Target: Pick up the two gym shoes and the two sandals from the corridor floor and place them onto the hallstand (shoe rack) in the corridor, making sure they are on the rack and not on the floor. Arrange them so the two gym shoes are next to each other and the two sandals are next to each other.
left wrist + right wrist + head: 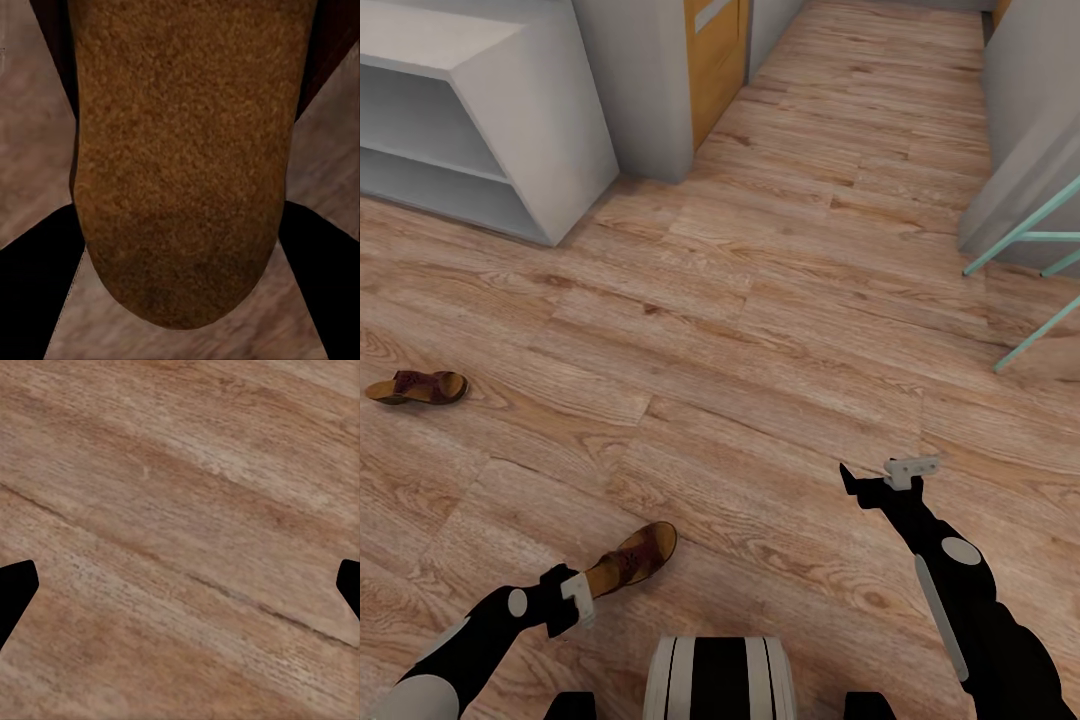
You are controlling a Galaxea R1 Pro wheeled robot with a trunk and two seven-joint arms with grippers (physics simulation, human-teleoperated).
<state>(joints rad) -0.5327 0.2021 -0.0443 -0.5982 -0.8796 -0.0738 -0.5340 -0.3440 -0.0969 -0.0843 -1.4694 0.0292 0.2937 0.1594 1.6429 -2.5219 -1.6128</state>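
The left end effector [582, 597] pinches a flat dark-brown sandal with a mottled reddish footbed [632, 558] by its heel end, the toe pointing toward two o'clock over the light brown wood-plank corridor floor [760, 330]. In the left wrist view the sandal's footbed [180, 150] sits between the two dark fingers [34, 277]. The step in hand looks like carrying this sandal to the low white-grey hallstand with open shelves [470, 110] at eleven o'clock; next comes a turn and approach toward it.

The second brown sandal [418, 387] lies on the floor at nine o'clock. The right end effector [880, 478] hangs spread and empty above bare planks [180, 540].

The hallstand is cut off by the picture edge. Whether the held sandal is clear of the floor cannot be told.
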